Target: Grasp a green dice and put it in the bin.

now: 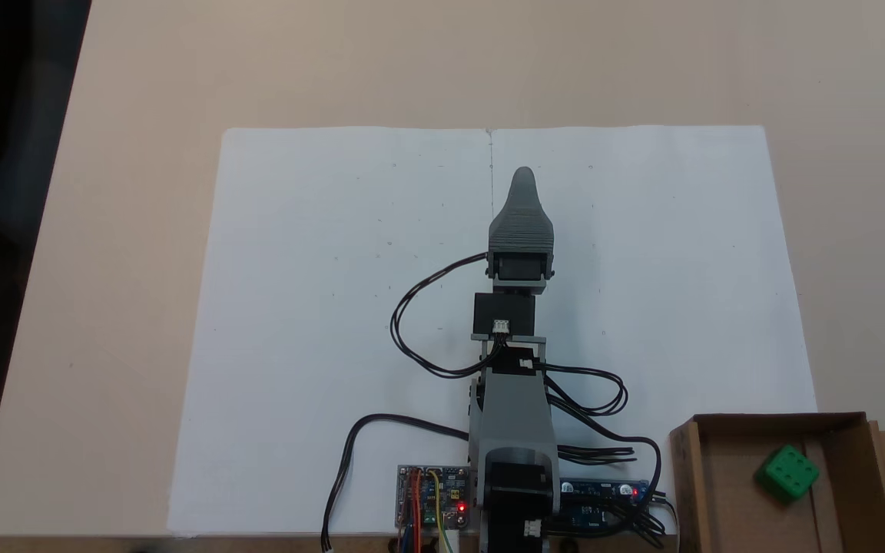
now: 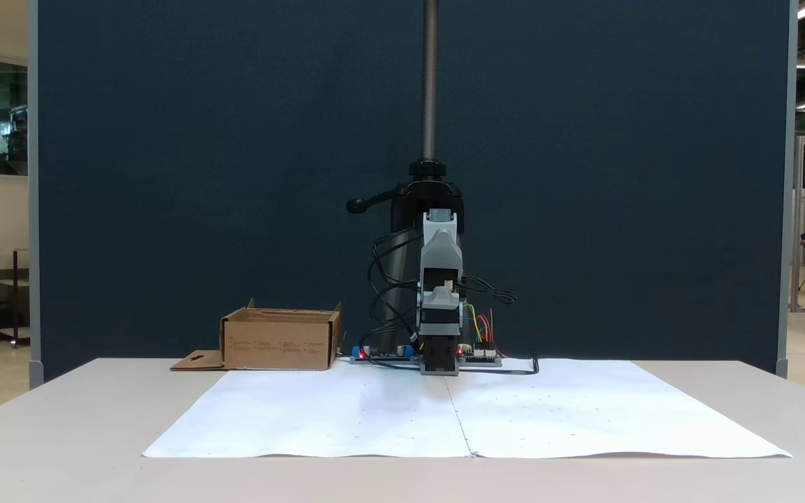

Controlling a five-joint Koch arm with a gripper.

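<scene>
Already the green dice (image 1: pixel 788 474) lies in the bin (image 1: pixel 727 491), well apart from the pincer (image 1: pixel 523 178), grip untellable.

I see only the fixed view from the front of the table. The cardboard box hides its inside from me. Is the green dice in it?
Observer: Yes. In the fixed view from above, the green dice lies inside the bin.
Operator: On which side of the divider?
Observer: Left of the divider strip as that view shows it, tilted against it.
Operator: Is the gripper above the box?
Observer: No. The gripper points out over the white paper, away from the bin.
</scene>
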